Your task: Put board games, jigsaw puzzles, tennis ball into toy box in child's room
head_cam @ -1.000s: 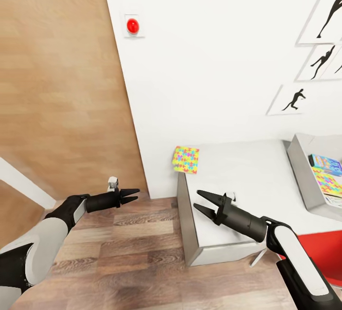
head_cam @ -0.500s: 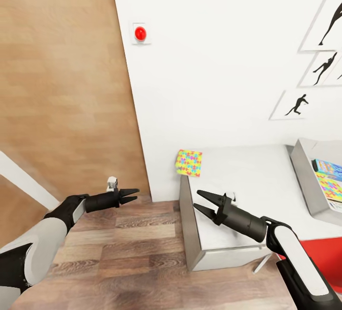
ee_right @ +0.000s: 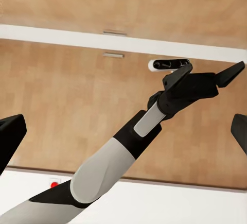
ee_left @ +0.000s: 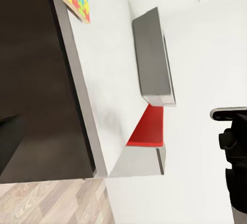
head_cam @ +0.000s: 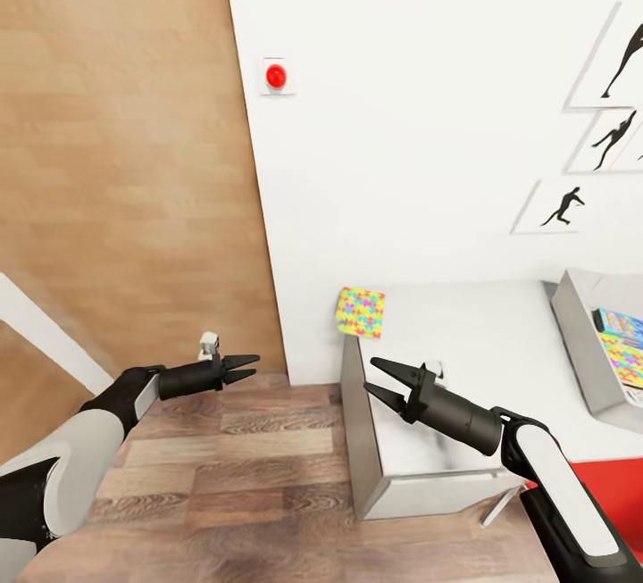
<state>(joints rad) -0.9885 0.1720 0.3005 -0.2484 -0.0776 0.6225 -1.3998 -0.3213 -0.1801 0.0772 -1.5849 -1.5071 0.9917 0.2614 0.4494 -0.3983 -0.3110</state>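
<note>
Right hand (head_cam: 375, 379) agape, empty; left hand (head_cam: 252, 366) open; multicolour jigsaw puzzle (head_cam: 361, 312) overhangs table (head_cam: 464, 333) corner.

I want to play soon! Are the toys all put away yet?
Not yet. The toy box already holds some colourful toys. One jigsaw puzzle still lies on the table corner. The open right gripper and the left gripper hold nothing.

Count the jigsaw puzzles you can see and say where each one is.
2. One jigsaw puzzle lies on the table's far left corner, by the wall. The second jigsaw puzzle lies inside the toy box at the picture's right edge, partly cut off, so anything further inside is hidden.
</note>
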